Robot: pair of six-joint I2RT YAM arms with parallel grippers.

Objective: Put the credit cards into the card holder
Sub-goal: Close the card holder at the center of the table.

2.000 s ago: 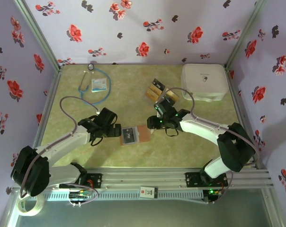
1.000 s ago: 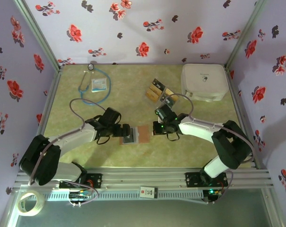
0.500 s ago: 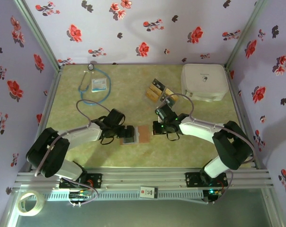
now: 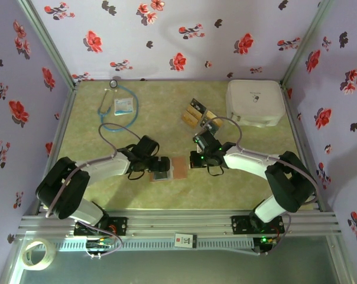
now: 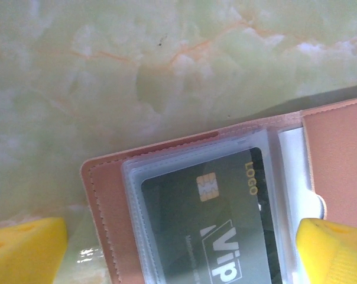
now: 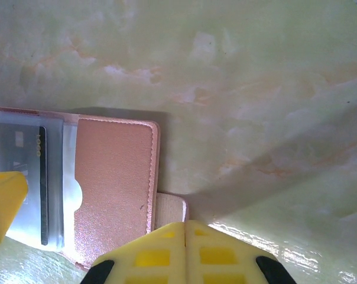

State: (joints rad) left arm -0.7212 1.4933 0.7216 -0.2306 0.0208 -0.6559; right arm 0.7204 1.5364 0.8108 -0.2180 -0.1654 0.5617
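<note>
Judging progress, I see one black card [image 5: 226, 236] sleeved in the open card holder [image 4: 169, 167] near the table's [image 4: 107, 192] near edge, left gripper [image 5: 178, 248] fingers spread astride it, right gripper [image 6: 184, 248] fingers pressed together at its tan closure tab, other credit cards [image 4: 195, 112] left mid-table.

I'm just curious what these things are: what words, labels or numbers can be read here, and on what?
"LOGO": gold letters on the black card in the card holder.
"ViP": large white letters on the same card.
Small print under "ViP": too blurred to read.
Marks on the white case, the packet and the rail label: too small to read.
</note>
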